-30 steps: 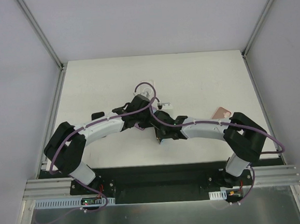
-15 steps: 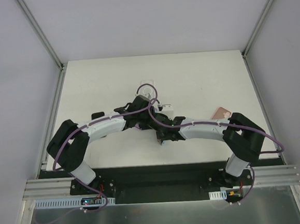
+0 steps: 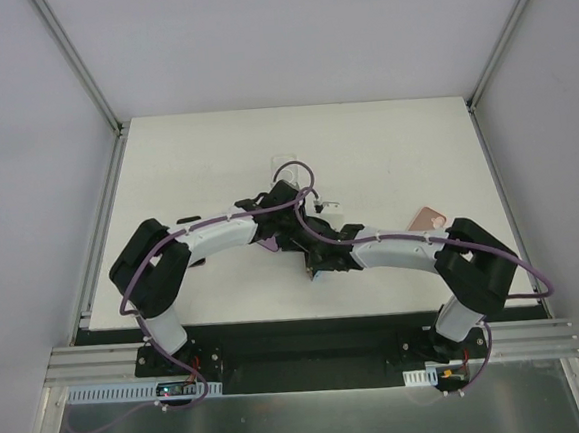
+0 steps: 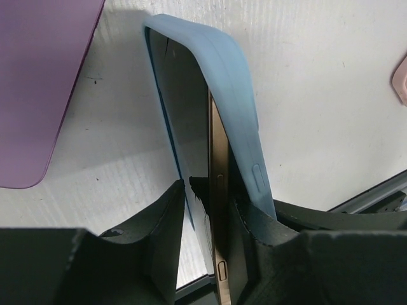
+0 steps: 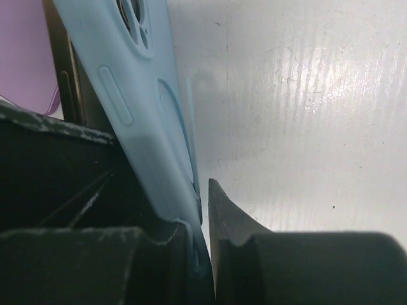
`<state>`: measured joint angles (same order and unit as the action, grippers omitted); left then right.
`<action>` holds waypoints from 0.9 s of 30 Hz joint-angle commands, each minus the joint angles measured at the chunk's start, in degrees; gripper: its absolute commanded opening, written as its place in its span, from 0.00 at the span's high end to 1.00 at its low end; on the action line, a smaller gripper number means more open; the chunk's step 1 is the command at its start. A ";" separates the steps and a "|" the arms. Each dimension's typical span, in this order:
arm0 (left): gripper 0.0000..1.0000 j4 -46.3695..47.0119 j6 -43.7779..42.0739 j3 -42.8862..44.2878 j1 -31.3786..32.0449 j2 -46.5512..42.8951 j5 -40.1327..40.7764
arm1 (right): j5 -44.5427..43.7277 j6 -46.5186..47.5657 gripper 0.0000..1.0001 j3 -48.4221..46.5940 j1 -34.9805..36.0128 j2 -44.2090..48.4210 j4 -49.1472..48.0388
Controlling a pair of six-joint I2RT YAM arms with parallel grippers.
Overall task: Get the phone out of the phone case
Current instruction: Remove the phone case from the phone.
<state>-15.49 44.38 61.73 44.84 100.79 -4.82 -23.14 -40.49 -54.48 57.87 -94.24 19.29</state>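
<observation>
A light blue phone case (image 4: 229, 82) stands on edge just above the white table. The gold-edged phone (image 4: 218, 159) sits partly peeled out of it, its near edge free of the blue wall. My left gripper (image 4: 210, 194) straddles the phone. Its right finger lies against the phone's back, and a strip of light shows between its left finger and the screen. My right gripper (image 5: 197, 210) is shut on the thin wall of the phone case (image 5: 140, 95). Seen from above, both grippers meet at mid-table, the left gripper (image 3: 289, 239) just behind the right gripper (image 3: 313, 260).
A purple case (image 4: 38, 82) lies flat just left of the held one. A pink case (image 3: 428, 217) rests near the table's right edge. Small white items (image 3: 285, 165) lie behind the grippers. The black front rail (image 3: 299, 331) runs close below.
My left arm has swung right, toward the middle, and its jaws have eased apart around the phone. The right arm has barely moved and keeps its hold.
</observation>
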 commanded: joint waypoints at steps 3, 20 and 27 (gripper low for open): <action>0.86 -20.46 -4.22 -7.94 1.22 15.40 14.22 | -5.78 -0.20 0.99 1.83 -1.53 6.25 6.55; 1.00 -17.39 -5.09 -13.66 -2.91 1.25 12.47 | 2.48 6.29 0.99 19.32 -12.42 18.21 -4.79; 1.00 -17.47 -6.15 -13.48 -4.15 -2.61 12.38 | 3.71 7.53 0.99 21.25 -13.74 17.77 -6.01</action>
<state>-4.67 48.97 55.59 46.19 97.67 -6.55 -9.41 -31.29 -36.23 50.43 -80.09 0.80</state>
